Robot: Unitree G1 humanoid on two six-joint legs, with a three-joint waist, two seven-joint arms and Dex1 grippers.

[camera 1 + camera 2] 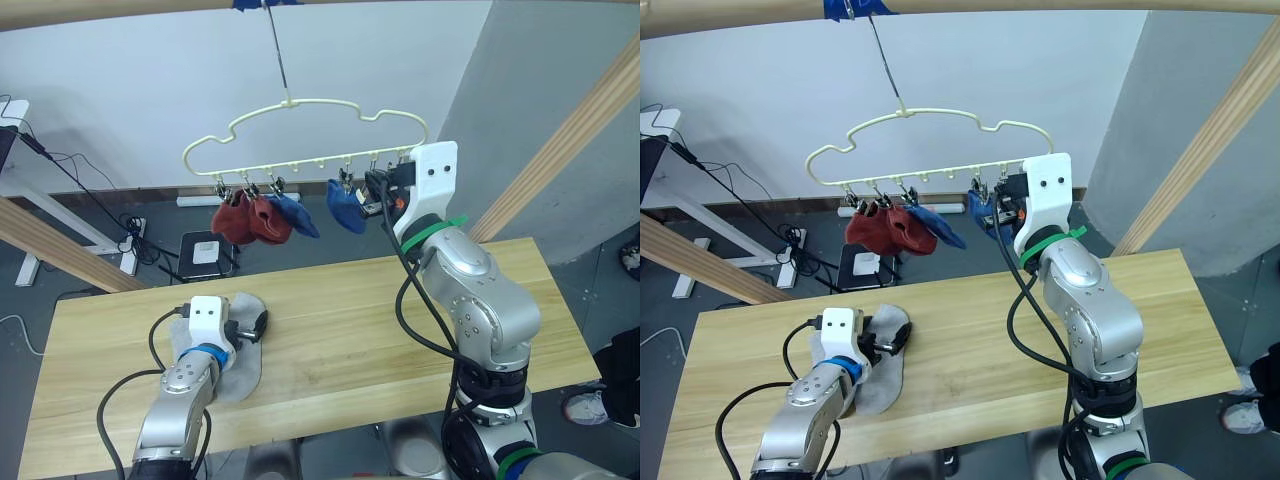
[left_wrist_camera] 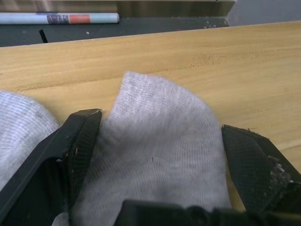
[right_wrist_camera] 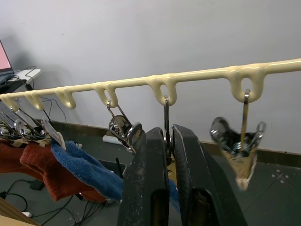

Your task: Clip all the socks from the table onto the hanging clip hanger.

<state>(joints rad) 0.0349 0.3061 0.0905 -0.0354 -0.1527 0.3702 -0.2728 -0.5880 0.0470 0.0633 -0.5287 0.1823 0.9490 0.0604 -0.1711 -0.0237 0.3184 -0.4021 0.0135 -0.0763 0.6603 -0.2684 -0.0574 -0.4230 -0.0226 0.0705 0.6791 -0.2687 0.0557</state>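
- The left gripper [image 2: 160, 155] is resting low on the table [image 1: 400, 320], its fingers spread wide on both sides of a grey sock [image 2: 155, 136] that is lying flat
- The right gripper [image 3: 168, 141] is raised at the clip hanger [image 1: 300, 130], fingers pressed together around a metal clip [image 3: 165, 113]
- Two red socks [image 1: 248, 220] and two blue socks [image 1: 345, 205] are hanging from the clips
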